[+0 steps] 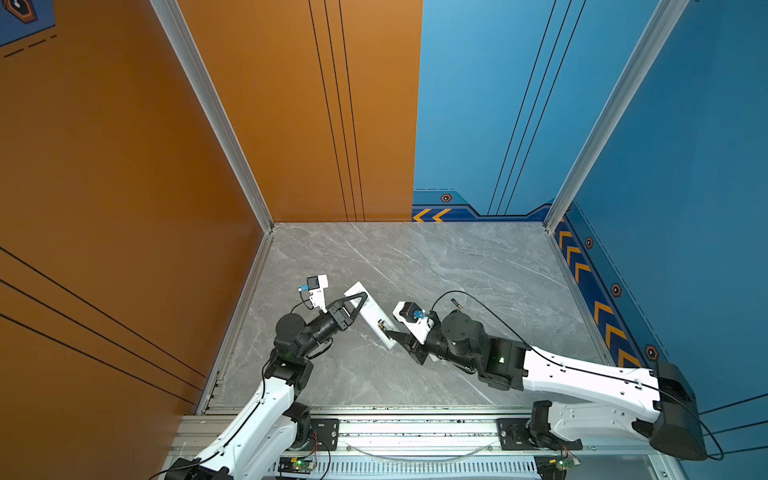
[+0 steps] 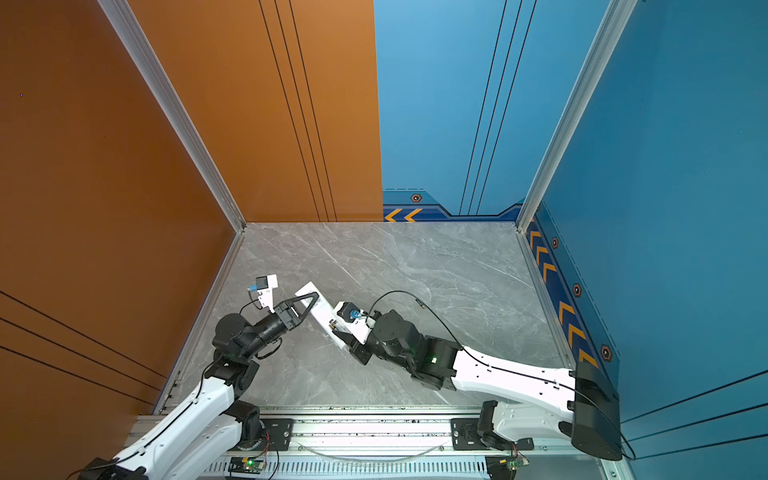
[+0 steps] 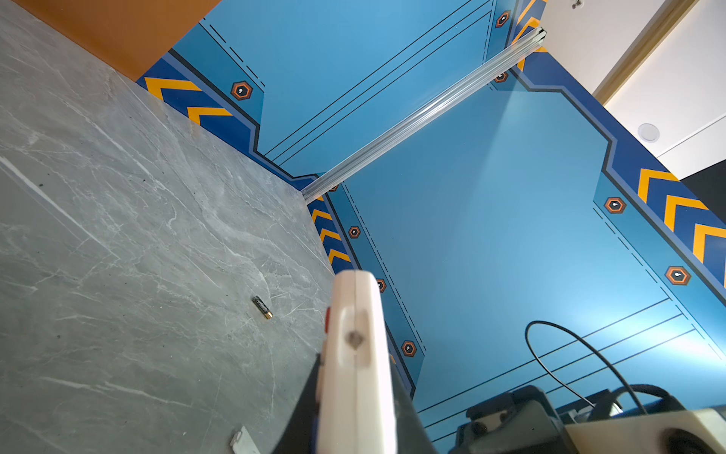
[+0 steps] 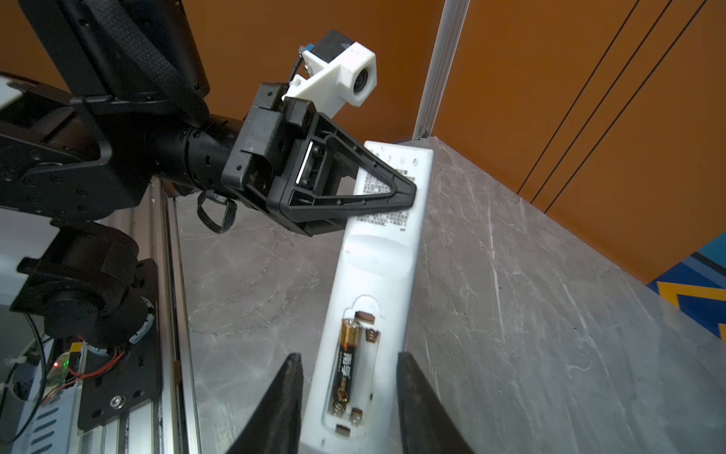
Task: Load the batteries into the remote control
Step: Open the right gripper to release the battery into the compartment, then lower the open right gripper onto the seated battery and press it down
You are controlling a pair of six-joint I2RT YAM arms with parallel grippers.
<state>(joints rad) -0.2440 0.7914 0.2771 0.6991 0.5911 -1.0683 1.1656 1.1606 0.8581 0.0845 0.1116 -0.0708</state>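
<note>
The left hand (image 1: 361, 300) reaches in high from the bench's (image 1: 415, 257) left side and is clenched on the remote control (image 4: 377, 255) near its far end, holding it off the bench at a slant. The right hand (image 4: 349, 357) is released, its two fingers (image 4: 288, 389) standing either side of the remote control's near end. Whether one of them brushes its edge is hard to tell.

The remote control shows its plain white back, with the battery compartment (image 4: 367, 373) uncovered. One battery (image 4: 345, 361), black with a gold end, lies in one slot and the slot beside it is bare. A second battery (image 1: 456, 302) lies on the bench, well apart, behind the right arm.

Small print on the remote control's back and gold characters on the seated battery are too fine to read.
</note>
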